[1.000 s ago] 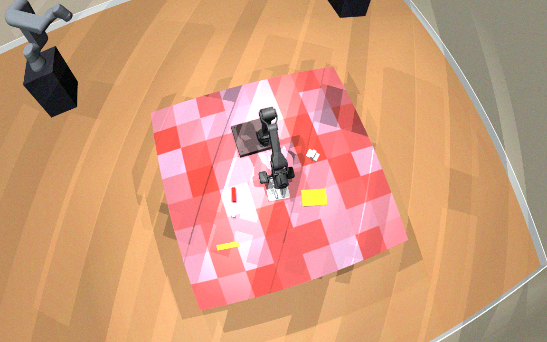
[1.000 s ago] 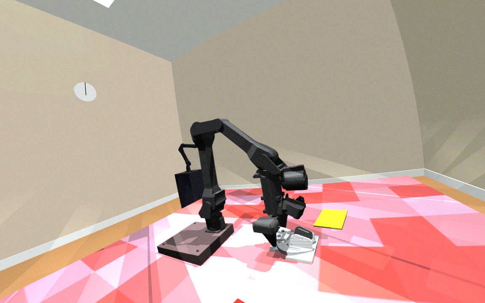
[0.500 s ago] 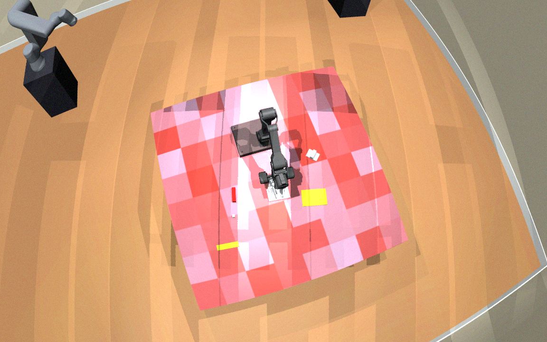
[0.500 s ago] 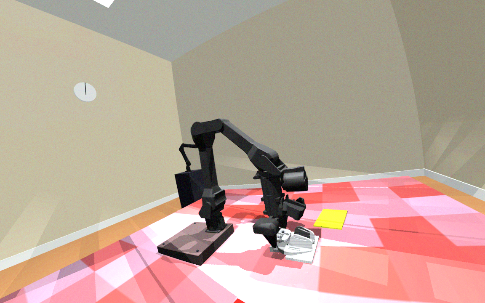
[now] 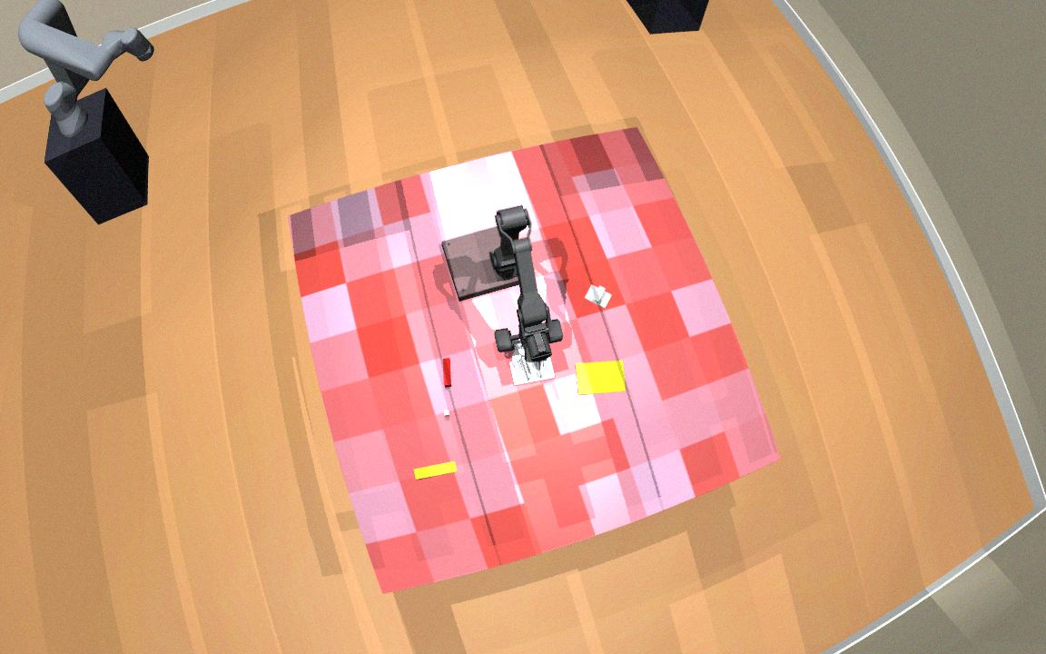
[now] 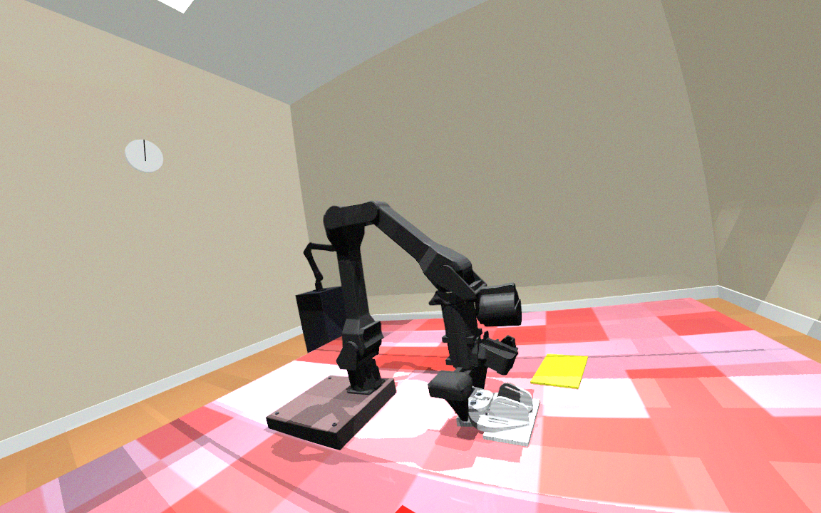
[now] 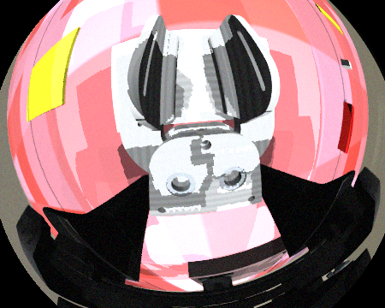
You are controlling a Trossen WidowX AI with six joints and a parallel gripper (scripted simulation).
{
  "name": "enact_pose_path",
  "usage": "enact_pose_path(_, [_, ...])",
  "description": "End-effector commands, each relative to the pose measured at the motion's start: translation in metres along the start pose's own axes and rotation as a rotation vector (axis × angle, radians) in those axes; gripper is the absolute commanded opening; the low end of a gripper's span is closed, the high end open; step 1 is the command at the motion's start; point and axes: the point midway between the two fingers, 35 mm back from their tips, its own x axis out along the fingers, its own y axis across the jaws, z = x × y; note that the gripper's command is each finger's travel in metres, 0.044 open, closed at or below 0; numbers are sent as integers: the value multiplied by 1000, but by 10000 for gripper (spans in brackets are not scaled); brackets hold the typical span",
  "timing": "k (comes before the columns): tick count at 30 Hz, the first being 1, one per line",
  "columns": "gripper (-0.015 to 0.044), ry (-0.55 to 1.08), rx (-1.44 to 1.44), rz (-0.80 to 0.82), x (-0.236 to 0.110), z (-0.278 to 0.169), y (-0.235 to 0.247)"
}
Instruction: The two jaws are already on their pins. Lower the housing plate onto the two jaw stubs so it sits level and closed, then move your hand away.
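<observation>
My gripper [image 6: 473, 402] [image 7: 203, 174] is shut on the housing plate [image 7: 180, 162] [image 6: 482, 402], a white plate with two round holes, with one finger at each side edge. The plate looks nearly level and sits low over the rear ends of the two jaws, at the back of the fixture. Something pale shows in both holes. The left jaw [image 7: 151, 81] and right jaw [image 7: 244, 77] stand apart on the white base plate [image 7: 121, 85] [image 6: 507, 438]. The jaw stubs are hidden under the housing plate, so I cannot tell whether it is fully seated.
A yellow sheet [image 5: 600, 377] [image 6: 559, 371] [image 7: 51, 81] lies to one side. A red block [image 5: 447, 372] [image 7: 346, 128], a small white piece [image 5: 446, 412] and a yellow bar [image 5: 435, 470] lie on the other. A small white part [image 5: 597, 295] lies near the arm.
</observation>
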Motion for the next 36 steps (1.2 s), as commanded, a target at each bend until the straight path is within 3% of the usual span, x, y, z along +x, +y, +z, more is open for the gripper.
enact_pose_path(1, [351,0,-1,-2,1,0,0])
enact_pose_path(36, [351,0,-6,-2,8,0,0])
